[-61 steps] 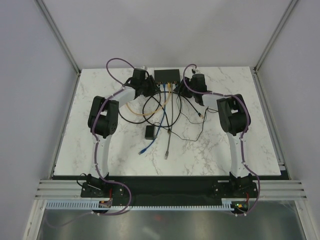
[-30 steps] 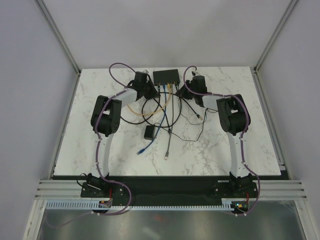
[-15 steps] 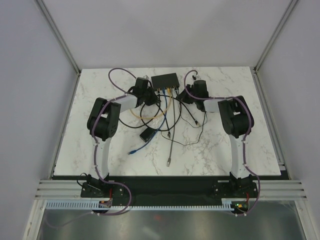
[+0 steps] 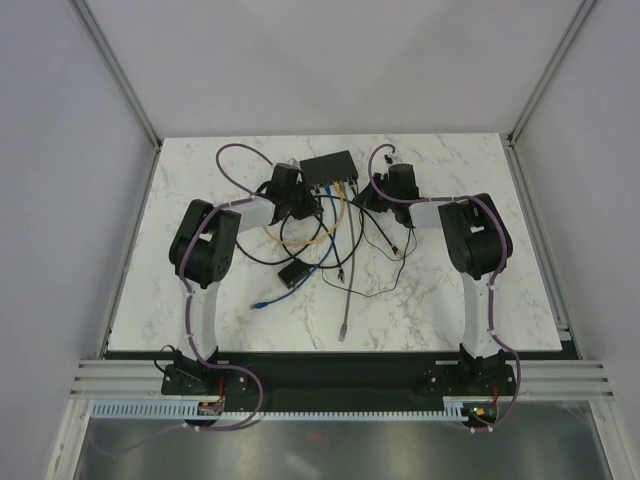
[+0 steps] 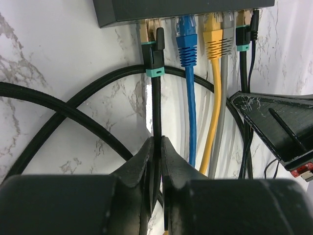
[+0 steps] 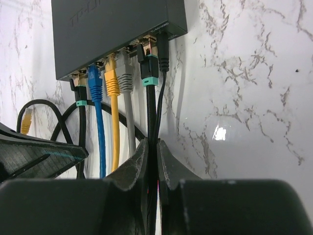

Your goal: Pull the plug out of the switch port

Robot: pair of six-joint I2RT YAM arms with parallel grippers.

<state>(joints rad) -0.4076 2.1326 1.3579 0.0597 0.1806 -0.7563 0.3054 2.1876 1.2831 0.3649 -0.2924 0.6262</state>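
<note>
At left, left gripper (image 5: 157, 143) pinched shut on a black cable (image 5: 156, 107), just below its teal-banded plug (image 5: 155, 55) at the end port of the switch (image 5: 171, 7) (seated or not, cannot tell). Switch at far middle of the marble table (image 4: 200, 290). Next along the ports, a blue lead (image 5: 191, 98), a yellow lead (image 5: 213, 98) and a grey lead (image 5: 224, 98). At right, right gripper (image 6: 152, 147) clamped on a second black cable (image 6: 150, 110) from the opposite end port.

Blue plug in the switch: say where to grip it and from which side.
Grip the blue plug by its ribbed boot outside the switch, probably approaching from its cable end: it lies flat, and the yellow plug crowds its right.
</note>
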